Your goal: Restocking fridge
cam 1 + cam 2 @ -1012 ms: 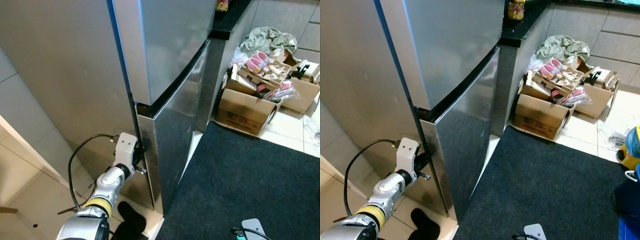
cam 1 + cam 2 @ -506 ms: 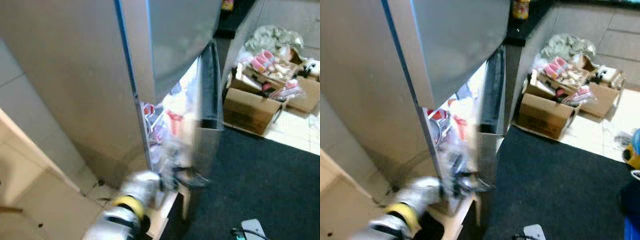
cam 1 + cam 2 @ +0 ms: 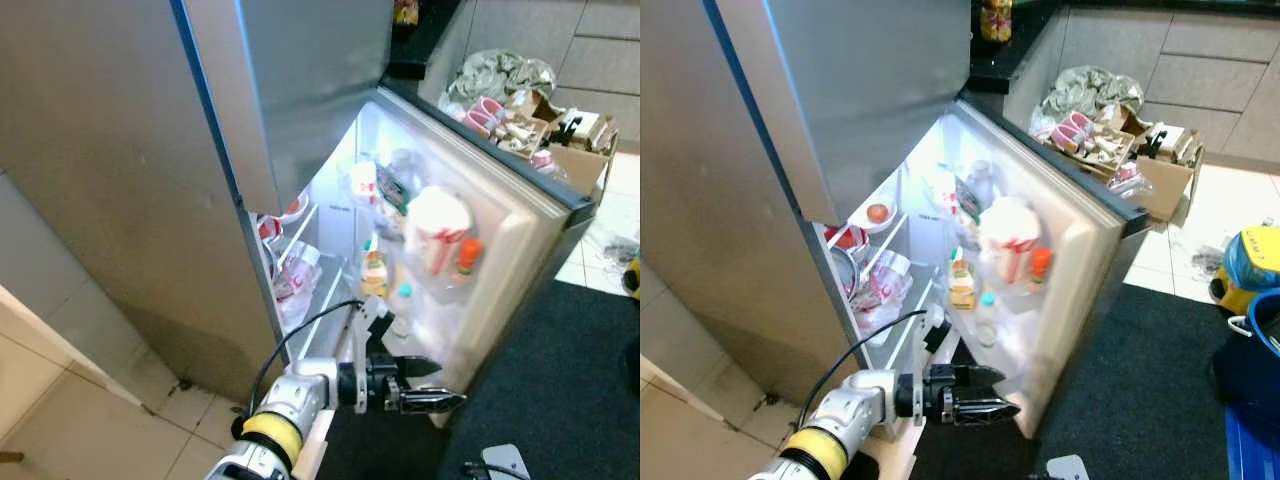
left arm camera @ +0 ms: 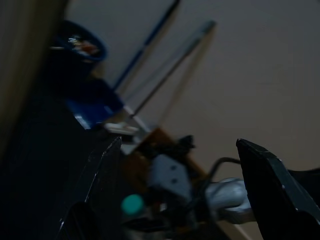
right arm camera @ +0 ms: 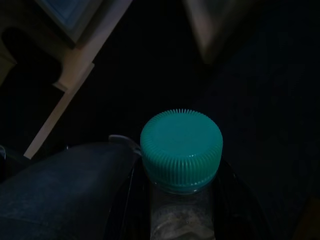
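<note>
The fridge door [image 3: 520, 235] stands wide open. The left tool [image 3: 432, 401] at 6 o'clock is open, holding nothing. The right tool grips a bottle [image 5: 181, 150], not in the fridge yet.

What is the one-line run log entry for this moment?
fridge door: open | left gripper: open, at door's inner side | right gripper: holds bottle

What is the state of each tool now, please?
Left tool: open, holding nothing.
Right tool: closed on a clear plastic bottle with a teal ribbed cap.
</note>
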### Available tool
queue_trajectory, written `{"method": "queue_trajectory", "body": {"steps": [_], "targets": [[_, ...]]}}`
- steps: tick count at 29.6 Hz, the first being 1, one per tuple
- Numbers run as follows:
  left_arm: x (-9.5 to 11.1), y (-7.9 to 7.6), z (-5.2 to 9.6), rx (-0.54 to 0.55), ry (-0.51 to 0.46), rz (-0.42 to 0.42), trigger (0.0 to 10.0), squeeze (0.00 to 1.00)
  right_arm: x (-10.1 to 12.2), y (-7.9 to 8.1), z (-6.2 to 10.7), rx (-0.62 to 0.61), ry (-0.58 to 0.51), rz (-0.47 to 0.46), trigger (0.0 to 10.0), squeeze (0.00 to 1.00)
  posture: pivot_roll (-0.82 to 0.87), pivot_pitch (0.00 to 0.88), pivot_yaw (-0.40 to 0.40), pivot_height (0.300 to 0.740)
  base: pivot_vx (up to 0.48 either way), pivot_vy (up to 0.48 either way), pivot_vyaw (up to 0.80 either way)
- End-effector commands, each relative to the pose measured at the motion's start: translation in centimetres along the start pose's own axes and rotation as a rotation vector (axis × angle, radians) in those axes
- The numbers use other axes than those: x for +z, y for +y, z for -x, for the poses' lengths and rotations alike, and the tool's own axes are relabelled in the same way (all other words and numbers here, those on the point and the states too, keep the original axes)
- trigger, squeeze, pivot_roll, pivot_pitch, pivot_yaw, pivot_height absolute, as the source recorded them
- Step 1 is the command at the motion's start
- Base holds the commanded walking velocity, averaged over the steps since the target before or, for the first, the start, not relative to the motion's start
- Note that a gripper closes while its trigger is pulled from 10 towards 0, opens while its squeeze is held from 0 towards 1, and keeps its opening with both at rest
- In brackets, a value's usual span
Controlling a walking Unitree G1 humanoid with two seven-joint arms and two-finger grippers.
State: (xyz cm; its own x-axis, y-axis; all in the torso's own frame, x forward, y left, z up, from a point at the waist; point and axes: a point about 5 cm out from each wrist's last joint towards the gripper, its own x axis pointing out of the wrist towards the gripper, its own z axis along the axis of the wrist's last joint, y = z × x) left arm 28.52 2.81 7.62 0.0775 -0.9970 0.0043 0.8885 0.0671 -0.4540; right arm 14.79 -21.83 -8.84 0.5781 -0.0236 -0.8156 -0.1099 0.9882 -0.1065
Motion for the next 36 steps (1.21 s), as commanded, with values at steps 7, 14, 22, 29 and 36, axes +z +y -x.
{"method": "queue_trajectory", "body": {"steps": [7, 14, 22, 29, 36], "targets": [[-7.2, 3.5, 8.5, 0.741, 0.389, -0.142, 10.0, 0.00, 0.2, 0.5, -0.2, -0.001, 0.002, -0.010, 10.0, 0.00, -0.13, 0.059, 0.061, 0.740, 0.000, 0.000, 0.00], [-12.1, 2.0, 14.6, 1.063, 0.473, -0.026, 10.0, 0.00, 1.0, 0.5, -0.4, -0.015, -0.015, 0.014, 10.0, 0.00, -0.12, 0.042, 0.056, 0.740, 0.000, 0.000, 0.00], [-13.6, 1.5, 16.5, 1.319, 0.377, 0.040, 10.0, 0.00, 3.2, -0.4, -0.7, -0.106, -0.099, 0.092, 10.0, 0.00, -0.08, 0.028, 0.032, 0.740, 0.000, 0.000, 0.00], [-13.9, 1.3, 15.6, 1.322, 0.325, 0.053, 10.0, 0.00, 4.4, -0.7, -0.8, -0.137, -0.140, 0.151, 10.0, 0.00, -0.08, 0.026, 0.023, 0.740, 0.000, 0.000, 0.00], [-13.9, 1.3, 15.1, 1.310, 0.337, 0.038, 10.0, 0.00, 4.1, -0.4, -0.9, -0.112, -0.125, 0.124, 10.0, 0.00, -0.08, 0.028, 0.023, 0.740, 0.000, 0.000, 0.00]]}}
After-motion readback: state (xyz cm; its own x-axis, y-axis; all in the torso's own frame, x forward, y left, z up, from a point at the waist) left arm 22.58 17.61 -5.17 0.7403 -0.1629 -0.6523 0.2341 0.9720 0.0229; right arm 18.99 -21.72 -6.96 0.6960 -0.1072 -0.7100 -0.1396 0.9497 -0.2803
